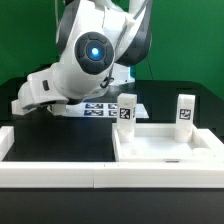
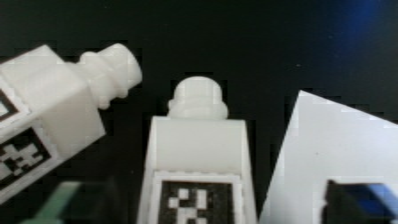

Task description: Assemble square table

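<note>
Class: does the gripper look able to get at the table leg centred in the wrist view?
Probably yes: the table leg sits uncovered between the open gripper's fingers; the second leg lies apart.

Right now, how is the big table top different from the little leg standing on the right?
The table top lies flat and wide; the leg on the exterior view's right stands upright and narrow. The table top has a raised rim; the leg shows a black-and-white tag. Both are white.

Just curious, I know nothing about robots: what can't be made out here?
Wrist view: the leg between the fingertips is cut off by the edge, its tag blurred.
Wrist view: the fingertips barely show, cut off too.
</note>
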`<move>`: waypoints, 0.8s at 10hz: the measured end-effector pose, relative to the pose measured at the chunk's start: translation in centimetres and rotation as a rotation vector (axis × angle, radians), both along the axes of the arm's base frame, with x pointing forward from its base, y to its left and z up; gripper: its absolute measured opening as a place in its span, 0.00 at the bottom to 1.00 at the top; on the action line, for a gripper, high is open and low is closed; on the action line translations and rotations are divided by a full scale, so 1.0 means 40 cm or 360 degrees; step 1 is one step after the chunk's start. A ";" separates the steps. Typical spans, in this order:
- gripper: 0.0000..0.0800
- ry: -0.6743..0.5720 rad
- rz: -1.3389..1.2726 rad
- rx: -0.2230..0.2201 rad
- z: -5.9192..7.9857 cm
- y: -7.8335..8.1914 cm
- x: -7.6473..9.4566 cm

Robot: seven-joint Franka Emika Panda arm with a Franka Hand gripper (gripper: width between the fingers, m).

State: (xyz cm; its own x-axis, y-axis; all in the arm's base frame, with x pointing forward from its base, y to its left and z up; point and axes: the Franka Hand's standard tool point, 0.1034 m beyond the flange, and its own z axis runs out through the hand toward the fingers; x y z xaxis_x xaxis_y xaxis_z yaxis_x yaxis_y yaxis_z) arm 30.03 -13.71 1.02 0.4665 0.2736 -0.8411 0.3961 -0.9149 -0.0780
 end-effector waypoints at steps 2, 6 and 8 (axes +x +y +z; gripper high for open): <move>0.51 0.0000 0.0000 0.0000 0.000 0.000 0.000; 0.36 0.0000 0.0000 0.0000 0.000 0.000 0.000; 0.36 0.0000 0.0000 0.0000 0.000 0.000 0.000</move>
